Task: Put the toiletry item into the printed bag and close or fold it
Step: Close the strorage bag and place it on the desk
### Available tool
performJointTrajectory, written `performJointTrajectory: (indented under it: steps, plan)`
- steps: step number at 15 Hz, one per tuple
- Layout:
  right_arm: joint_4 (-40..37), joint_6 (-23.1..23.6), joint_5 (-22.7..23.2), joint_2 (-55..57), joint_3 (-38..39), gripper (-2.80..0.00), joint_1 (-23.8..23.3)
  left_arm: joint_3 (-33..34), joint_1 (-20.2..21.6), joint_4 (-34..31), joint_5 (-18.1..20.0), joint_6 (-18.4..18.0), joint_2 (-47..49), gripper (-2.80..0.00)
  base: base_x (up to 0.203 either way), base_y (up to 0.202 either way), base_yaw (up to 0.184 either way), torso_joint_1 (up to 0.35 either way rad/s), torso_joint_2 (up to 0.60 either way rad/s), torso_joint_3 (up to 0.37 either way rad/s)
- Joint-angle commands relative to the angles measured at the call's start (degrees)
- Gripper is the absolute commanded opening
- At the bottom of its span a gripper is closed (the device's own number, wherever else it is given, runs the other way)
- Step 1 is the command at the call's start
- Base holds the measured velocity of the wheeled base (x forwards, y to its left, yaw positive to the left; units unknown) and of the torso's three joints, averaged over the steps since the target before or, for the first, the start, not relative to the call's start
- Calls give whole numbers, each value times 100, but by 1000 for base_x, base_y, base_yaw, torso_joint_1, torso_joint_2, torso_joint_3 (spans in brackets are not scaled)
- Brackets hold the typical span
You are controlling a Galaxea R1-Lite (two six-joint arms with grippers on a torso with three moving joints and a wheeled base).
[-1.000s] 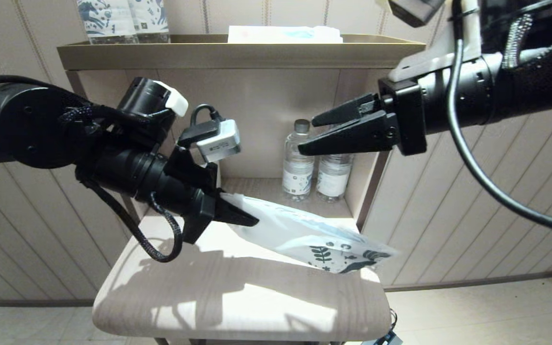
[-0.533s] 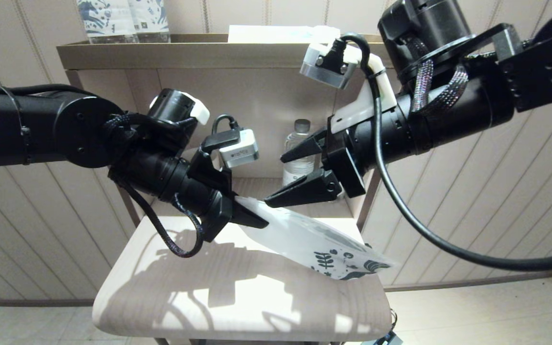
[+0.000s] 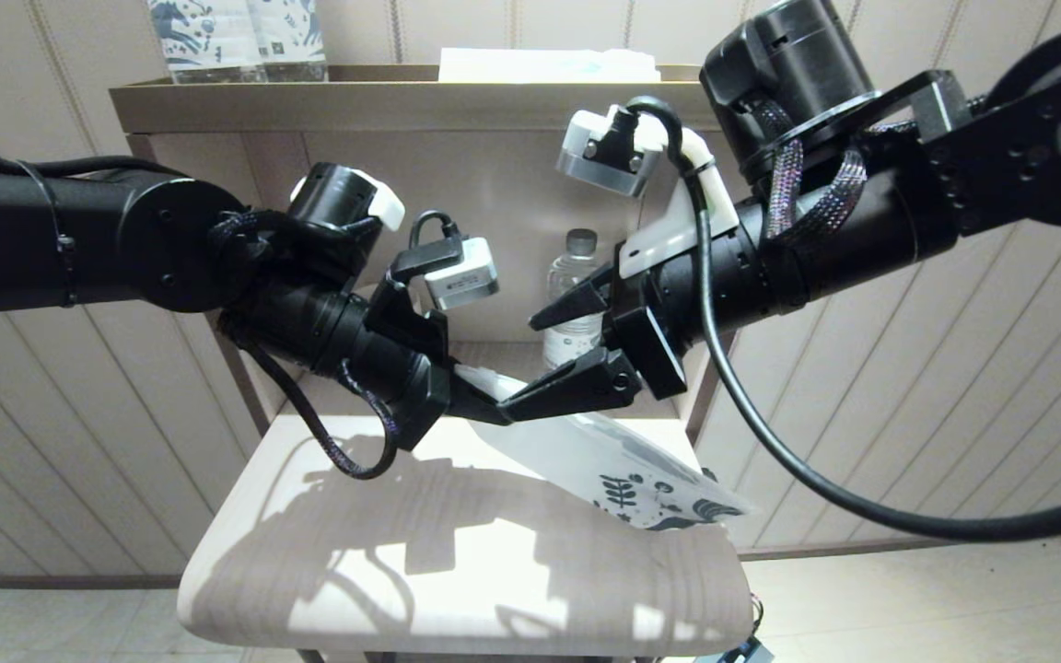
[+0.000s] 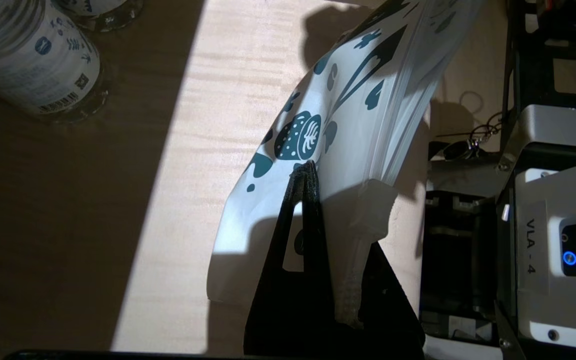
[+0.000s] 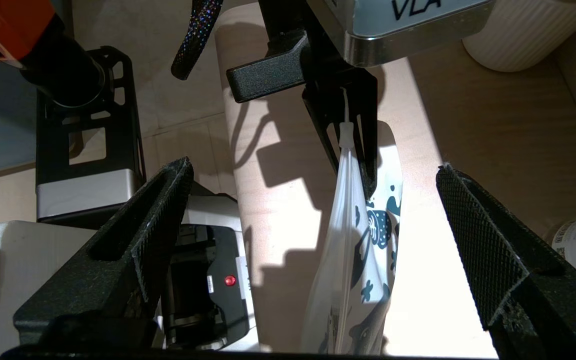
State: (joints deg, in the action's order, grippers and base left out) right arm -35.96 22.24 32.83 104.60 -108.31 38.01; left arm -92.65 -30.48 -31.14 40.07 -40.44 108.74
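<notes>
Left gripper (image 3: 480, 405) is sitting over the back part of the pale wooden table (image 3: 457, 571), jaws clamped tight on one end of the printed bag (image 3: 604, 456); the bag is hanging out from that grip, slanting down and away toward the robot's right, its leaf-and-flower printed end lying lowest near the table's right edge; whether that end is touching the tabletop I cannot tell.

In the left wrist view the two dark fingers (image 4: 304, 235) are pressing together on the white material of the printed bag (image 4: 348, 100), the teal print fanning out beyond the tips.

Right gripper (image 3: 553, 359) is reaching in from the right, jaws standing wide apart and holding nothing; in the head view its lower finger is lying just above the bag's upper surface, its tip close to the left gripper's fingertips; contact cannot be judged from here. The right wrist view is showing both textured fingers (image 5: 163, 220) spread to either side, with the bag (image 5: 353, 260) hanging on edge between them and well clear of each, and the left gripper (image 5: 348, 135) pinching its top end.

Behind the arms two clear water bottles (image 3: 572, 308) are standing in the open shelf niche (image 3: 494, 212), partly hidden by the right gripper; on top of the shelf a flat white-and-blue packet (image 3: 549, 64) is lying, with blue-printed bottles (image 3: 236, 37) at the left.
</notes>
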Motion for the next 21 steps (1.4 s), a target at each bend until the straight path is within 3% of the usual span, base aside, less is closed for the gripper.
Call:
performJointTrajectory:
  steps: [1,8,21]
  plan:
    - [-16,18,22,24,3,0,-4,-168,-2,-46,26,-17,81,-280,0,0,0,0,0,0]
    - [465,58,17,279,240,0,-36,-201,-2,-37,18,18,152,-280,0,0,0,0,0,0]
    - [599,35,31,518,135,0,-57,-184,-2,3,45,80,173,-280,0,0,0,0,0,0]
